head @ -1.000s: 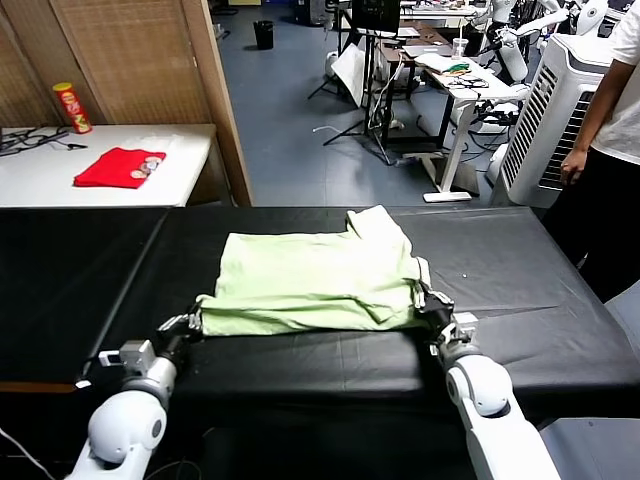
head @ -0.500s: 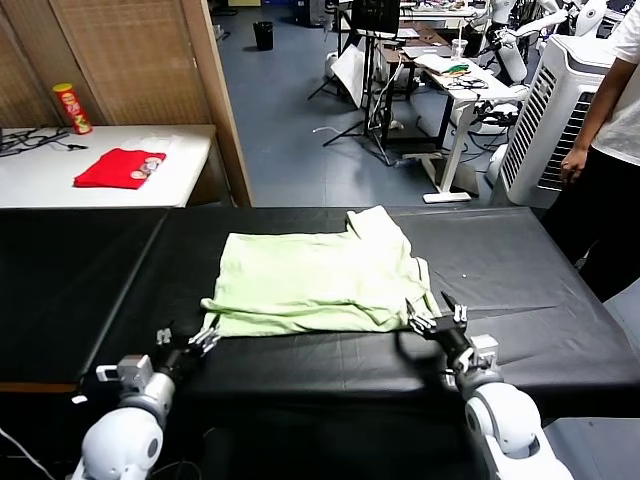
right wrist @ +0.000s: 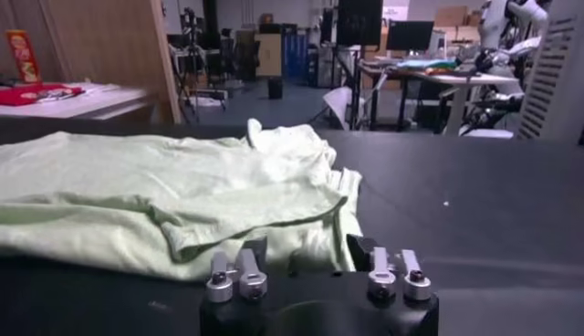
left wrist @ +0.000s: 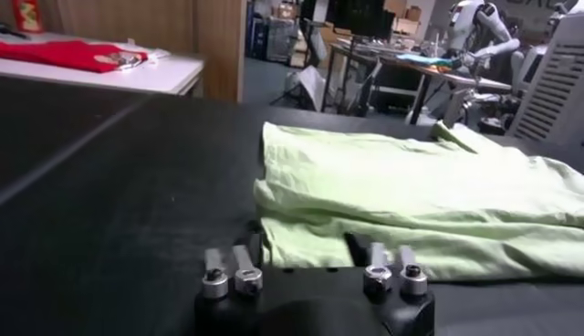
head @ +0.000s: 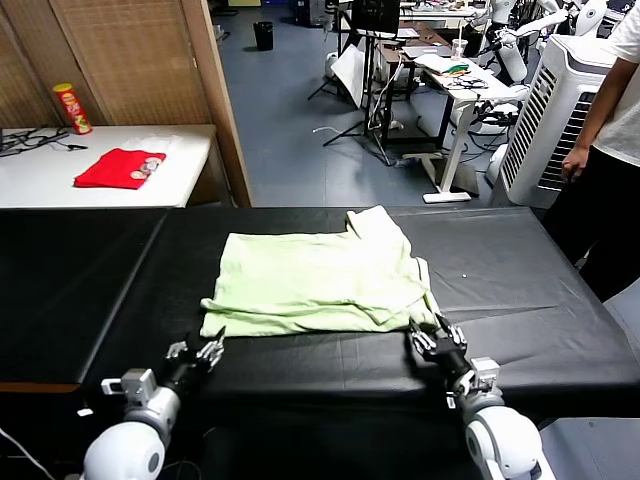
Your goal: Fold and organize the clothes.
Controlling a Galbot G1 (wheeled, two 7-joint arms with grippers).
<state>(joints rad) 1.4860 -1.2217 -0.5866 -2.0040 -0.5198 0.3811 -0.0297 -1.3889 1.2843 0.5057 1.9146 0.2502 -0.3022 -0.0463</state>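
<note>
I see the pale green cotton shirt (head: 320, 280) lying part-folded on the black tabletop (head: 520, 290), further folds left; my left pincer (head: 197, 352) and right pincer (head: 437, 341) sit released, empty, at its near edge.

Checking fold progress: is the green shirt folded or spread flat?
Folded. The pale green shirt lies on the black table with doubled layers along its near edge and no sleeves spread out.

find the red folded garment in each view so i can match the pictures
Head view: red folded garment on the white side table, far left.
Left wrist view: a red strip on that table, beyond the black surface.
Right wrist view: a red sliver at the frame edge.
Shared landmark: the pale green shirt.
</note>
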